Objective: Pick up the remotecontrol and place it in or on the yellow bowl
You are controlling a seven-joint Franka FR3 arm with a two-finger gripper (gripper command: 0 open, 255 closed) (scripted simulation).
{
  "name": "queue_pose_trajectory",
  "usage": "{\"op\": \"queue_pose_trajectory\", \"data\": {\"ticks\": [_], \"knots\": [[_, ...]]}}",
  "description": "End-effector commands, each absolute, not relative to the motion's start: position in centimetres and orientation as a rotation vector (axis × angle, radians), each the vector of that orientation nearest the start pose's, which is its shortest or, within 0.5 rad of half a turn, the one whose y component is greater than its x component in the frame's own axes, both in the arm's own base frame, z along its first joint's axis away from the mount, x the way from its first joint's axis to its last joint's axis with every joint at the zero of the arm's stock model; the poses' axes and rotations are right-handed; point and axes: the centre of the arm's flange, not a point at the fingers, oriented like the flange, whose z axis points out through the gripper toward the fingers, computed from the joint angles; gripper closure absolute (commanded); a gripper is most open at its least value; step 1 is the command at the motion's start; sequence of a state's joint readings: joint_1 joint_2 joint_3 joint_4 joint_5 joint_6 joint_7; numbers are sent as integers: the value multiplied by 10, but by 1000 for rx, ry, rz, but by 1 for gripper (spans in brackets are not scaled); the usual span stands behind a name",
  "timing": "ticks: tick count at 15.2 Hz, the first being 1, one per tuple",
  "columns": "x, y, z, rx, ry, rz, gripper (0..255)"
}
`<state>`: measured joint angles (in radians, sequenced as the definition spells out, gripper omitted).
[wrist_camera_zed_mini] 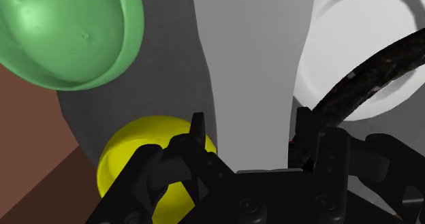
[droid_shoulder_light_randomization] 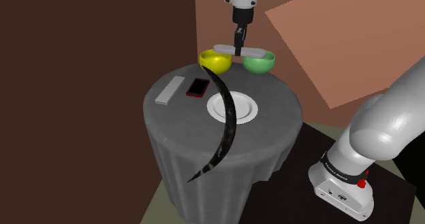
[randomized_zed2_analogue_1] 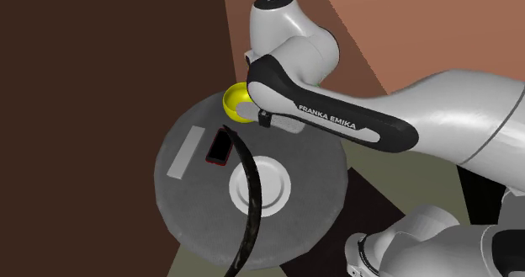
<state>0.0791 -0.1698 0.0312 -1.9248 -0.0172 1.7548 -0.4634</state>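
Observation:
My gripper is shut on a long, flat, light grey remote control, clasped crosswise between the two fingers. It hangs level above the far edge of the round table, just on the plate's side of the yellow bowl and a green bowl. One end of the remote is beside the yellow bowl's rim and the other end beside the green bowl. In the second exterior view the arm's forearm covers the hand.
A round table draped in grey cloth carries a white plate, a red-edged black phone and a grey flat slab. A black curved horn-shaped piece arches over the plate.

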Motion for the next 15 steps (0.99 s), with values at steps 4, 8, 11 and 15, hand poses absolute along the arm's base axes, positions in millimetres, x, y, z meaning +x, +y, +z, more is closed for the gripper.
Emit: {"op": "queue_pose_trajectory", "data": {"ticks": [4, 8, 11, 15], "knots": [[568, 47, 567, -3033, -899, 7, 255], [620, 39, 569, -3033, -899, 7, 255], [660, 33, 570, -3033, -899, 7, 255], [675, 31, 554, -3033, -899, 7, 255]]}}
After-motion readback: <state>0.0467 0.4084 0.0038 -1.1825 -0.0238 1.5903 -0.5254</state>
